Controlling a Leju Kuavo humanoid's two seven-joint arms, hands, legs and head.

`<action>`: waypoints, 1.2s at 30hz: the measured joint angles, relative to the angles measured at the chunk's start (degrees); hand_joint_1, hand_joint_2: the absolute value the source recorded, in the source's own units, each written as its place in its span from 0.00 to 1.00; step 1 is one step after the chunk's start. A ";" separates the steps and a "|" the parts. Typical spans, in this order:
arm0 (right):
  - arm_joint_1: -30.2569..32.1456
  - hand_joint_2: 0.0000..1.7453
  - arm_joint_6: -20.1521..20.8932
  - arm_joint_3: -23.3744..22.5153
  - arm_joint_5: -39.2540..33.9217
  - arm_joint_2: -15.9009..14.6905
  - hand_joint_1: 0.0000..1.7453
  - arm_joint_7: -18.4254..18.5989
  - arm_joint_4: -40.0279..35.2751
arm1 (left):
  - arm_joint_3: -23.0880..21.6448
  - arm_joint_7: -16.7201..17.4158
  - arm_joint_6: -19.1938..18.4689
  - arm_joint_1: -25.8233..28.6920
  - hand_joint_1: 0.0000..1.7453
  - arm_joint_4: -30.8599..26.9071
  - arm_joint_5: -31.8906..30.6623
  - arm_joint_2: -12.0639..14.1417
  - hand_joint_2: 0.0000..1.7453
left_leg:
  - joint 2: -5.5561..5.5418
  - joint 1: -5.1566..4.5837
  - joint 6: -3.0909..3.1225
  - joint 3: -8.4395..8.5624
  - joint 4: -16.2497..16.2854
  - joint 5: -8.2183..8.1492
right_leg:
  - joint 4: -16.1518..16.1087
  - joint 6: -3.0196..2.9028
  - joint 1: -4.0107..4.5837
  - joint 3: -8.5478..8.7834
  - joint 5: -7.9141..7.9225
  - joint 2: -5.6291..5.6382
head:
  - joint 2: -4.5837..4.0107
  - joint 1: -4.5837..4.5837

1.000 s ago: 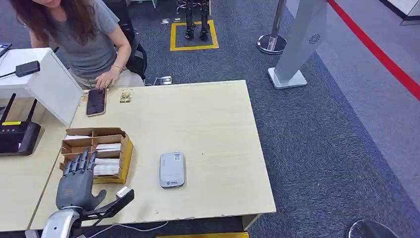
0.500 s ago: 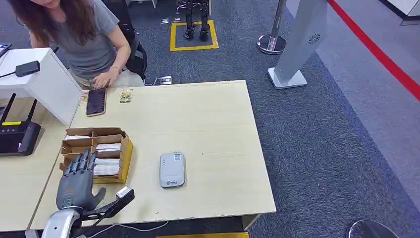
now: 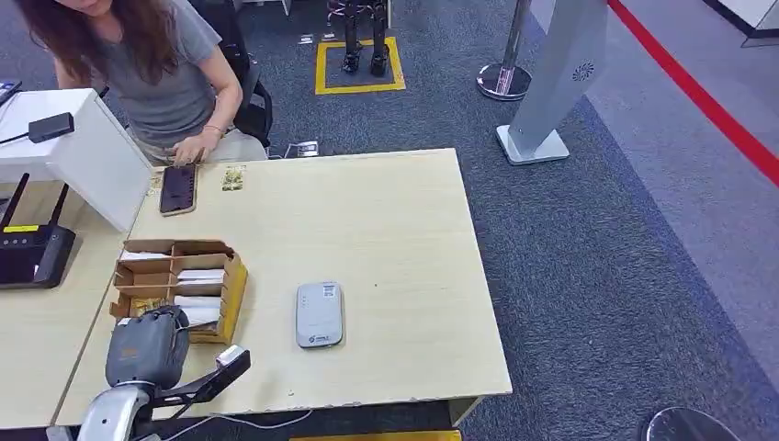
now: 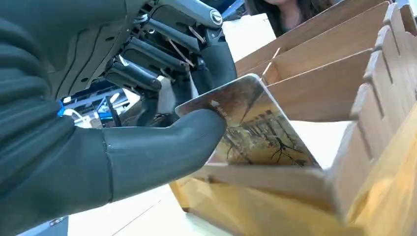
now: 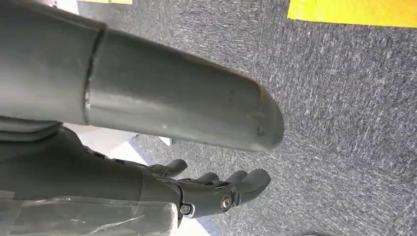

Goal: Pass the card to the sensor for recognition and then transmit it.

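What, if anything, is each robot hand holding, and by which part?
The left hand pinches a card by its upper corner, thumb against fingers, over the box. The right hand holds nothing.

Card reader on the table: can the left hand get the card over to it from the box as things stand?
Probably yes. The left hand pinches a card at the wooden box; bare table lies between the box and the card reader beside it.

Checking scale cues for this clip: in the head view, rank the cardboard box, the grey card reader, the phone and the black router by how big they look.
Largest to smallest as they look:
1. Cardboard box
2. Black router, partly cut off by the picture's edge, so its rank is unsure
3. Grey card reader
4. Phone, farther from the camera, so it may only look smaller
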 joint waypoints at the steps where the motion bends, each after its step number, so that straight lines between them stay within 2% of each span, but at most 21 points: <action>1: 0.00 0.00 0.00 0.00 0.00 0.00 0.00 0.00 0.00 | -0.02 0.00 0.00 -0.01 1.00 0.00 0.00 0.00 1.00 | 0.00 0.00 0.00 0.00 0.00 0.00 | 0.00 0.00 0.00 0.00 0.00 0.00 | 0.00 0.00; 12: -0.04 0.00 -0.02 0.00 0.02 0.00 0.00 0.00 0.00 | -0.96 0.79 -0.20 -0.56 1.00 0.11 -0.15 0.11 1.00 | 0.00 0.00 0.00 0.00 0.00 0.00 | 0.00 0.00 0.00 0.00 0.00 0.00 | 0.00 0.00; 15: -0.04 0.00 -0.02 0.00 0.02 0.00 0.00 0.02 0.00 | -1.23 2.04 0.40 -0.55 1.00 0.09 -2.23 0.11 1.00 | 0.00 0.00 0.00 0.00 0.00 0.00 | 0.00 0.00 0.00 0.00 0.00 0.00 | 0.00 0.00; 16: -0.04 0.00 -0.02 0.00 0.02 0.00 0.00 0.07 0.00 | -1.42 3.02 0.81 -0.55 1.00 0.09 -3.39 0.11 1.00 | 0.00 0.00 0.00 0.00 0.00 0.00 | 0.00 0.00 0.00 0.00 0.00 0.00 | 0.00 0.00; 17: -0.04 0.00 -0.02 0.00 0.02 0.00 0.00 0.09 0.00 | -2.05 5.51 1.52 -0.57 1.00 0.09 -4.84 0.34 1.00 | 0.00 0.00 0.00 0.01 0.00 0.00 | 0.00 0.00 0.00 0.00 0.00 0.00 | 0.00 0.00; 19: -0.03 0.00 -0.02 0.00 0.02 0.00 0.00 0.11 0.00 | -4.77 12.01 2.49 -0.91 1.00 -0.15 -5.33 2.12 1.00 | 0.00 0.01 0.00 0.01 0.00 0.00 | 0.00 0.00 0.00 0.00 0.00 0.00 | 0.00 0.00; 22: -0.05 0.00 0.00 0.00 0.02 0.02 0.00 0.11 0.00 | -7.66 16.51 2.93 -1.61 1.00 -0.65 -5.38 4.46 1.00 | -0.02 0.01 0.00 0.01 0.00 0.01 | 0.00 0.00 0.00 0.00 0.00 -0.02 | 0.00 0.00; 25: -0.03 0.00 -0.02 0.00 0.02 0.02 0.00 0.11 0.00 | -12.65 23.40 3.58 -3.02 1.00 -1.44 -5.40 8.08 1.00 | -0.01 0.02 -0.01 0.01 0.00 0.01 | 0.01 -0.01 0.02 0.00 0.01 -0.01 | 0.00 0.00; 28: -0.06 0.00 0.00 0.00 0.02 0.02 0.00 0.11 0.00 | -15.41 25.06 3.85 -4.09 1.00 -1.84 -5.40 10.38 1.00 | -0.01 0.02 -0.01 0.02 0.00 0.01 | 0.01 -0.01 0.02 0.01 0.01 0.00 | 0.00 0.00; 32: -0.05 0.00 0.00 0.00 0.02 0.02 0.00 0.09 0.00 | -20.16 30.87 3.52 -6.67 1.00 -3.26 -5.40 14.17 1.00 | -0.04 0.01 -0.03 0.01 0.00 0.04 | 0.01 -0.01 0.02 0.00 0.01 -0.03 | 0.00 0.00; 36: -0.06 0.00 0.00 0.00 0.02 0.22 0.00 0.00 0.00 | -24.56 31.96 1.66 -10.13 1.00 -5.72 -5.42 17.33 1.00 | -0.03 0.02 -0.03 0.01 0.00 0.04 | 0.01 -0.02 0.02 0.01 0.03 -0.04 | 0.00 0.00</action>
